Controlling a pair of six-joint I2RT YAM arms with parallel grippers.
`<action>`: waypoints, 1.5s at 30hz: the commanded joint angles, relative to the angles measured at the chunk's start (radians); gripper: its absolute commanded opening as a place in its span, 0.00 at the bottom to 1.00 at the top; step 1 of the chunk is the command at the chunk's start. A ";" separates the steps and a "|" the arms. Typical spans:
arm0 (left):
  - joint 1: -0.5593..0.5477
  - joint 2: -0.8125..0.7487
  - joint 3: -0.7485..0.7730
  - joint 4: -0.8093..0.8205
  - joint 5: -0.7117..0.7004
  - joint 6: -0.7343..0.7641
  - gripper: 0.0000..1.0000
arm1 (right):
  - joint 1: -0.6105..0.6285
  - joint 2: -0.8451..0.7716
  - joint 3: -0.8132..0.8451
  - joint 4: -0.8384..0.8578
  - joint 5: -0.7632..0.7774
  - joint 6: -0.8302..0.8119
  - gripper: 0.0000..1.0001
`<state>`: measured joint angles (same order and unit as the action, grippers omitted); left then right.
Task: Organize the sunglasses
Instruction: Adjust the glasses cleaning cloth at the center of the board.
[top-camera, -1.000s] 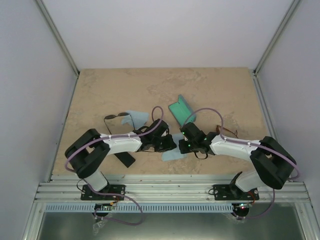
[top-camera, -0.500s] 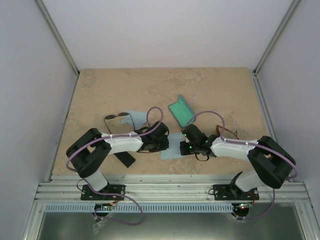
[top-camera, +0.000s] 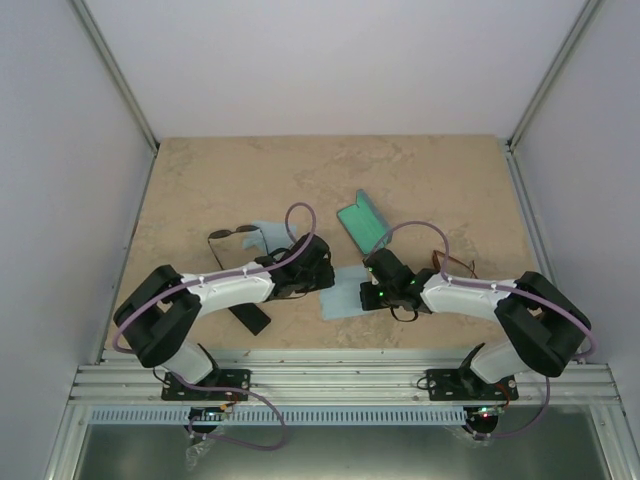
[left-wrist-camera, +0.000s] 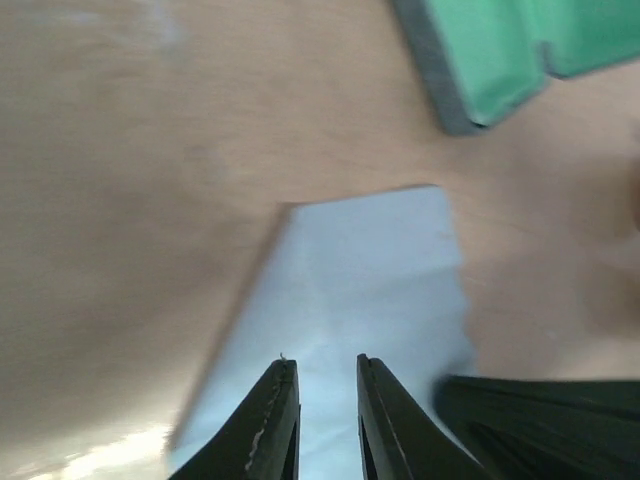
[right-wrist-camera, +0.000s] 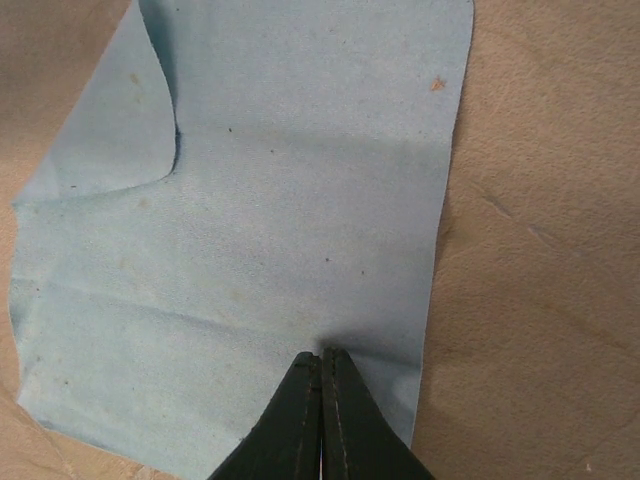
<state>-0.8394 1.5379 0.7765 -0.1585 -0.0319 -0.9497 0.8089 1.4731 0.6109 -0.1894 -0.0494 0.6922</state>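
The black-framed sunglasses lie at the left on the table, behind my left arm. The brown sunglasses lie at the right, partly hidden behind my right arm. My left gripper is open by a narrow gap and holds nothing; its tips hover over a light-blue cloth. My right gripper is shut, its tips pinched on that same cloth, which puckers there. The cloth lies flat between the two grippers.
An open grey-blue case with a green lining lies just behind the grippers and shows in the left wrist view. A black oblong case lies under my left arm. A second light-blue cloth lies by the black sunglasses.
My left gripper has drawn back to the left, still over the cloth. The cloth now lies flatter and squarer. My right gripper stays on it.
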 joint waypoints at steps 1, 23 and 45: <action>-0.001 0.029 -0.007 0.178 0.237 0.086 0.20 | -0.003 0.026 0.003 -0.058 0.037 -0.011 0.03; 0.008 0.188 0.128 -0.180 -0.175 0.021 0.16 | -0.003 0.061 -0.009 -0.095 0.113 0.022 0.00; -0.043 0.022 -0.106 0.191 0.405 0.022 0.21 | -0.009 -0.054 0.088 -0.126 0.137 -0.022 0.16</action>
<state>-0.8394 1.5593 0.7258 -0.0814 0.2077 -0.8757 0.8074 1.4197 0.6685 -0.2928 0.0448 0.6746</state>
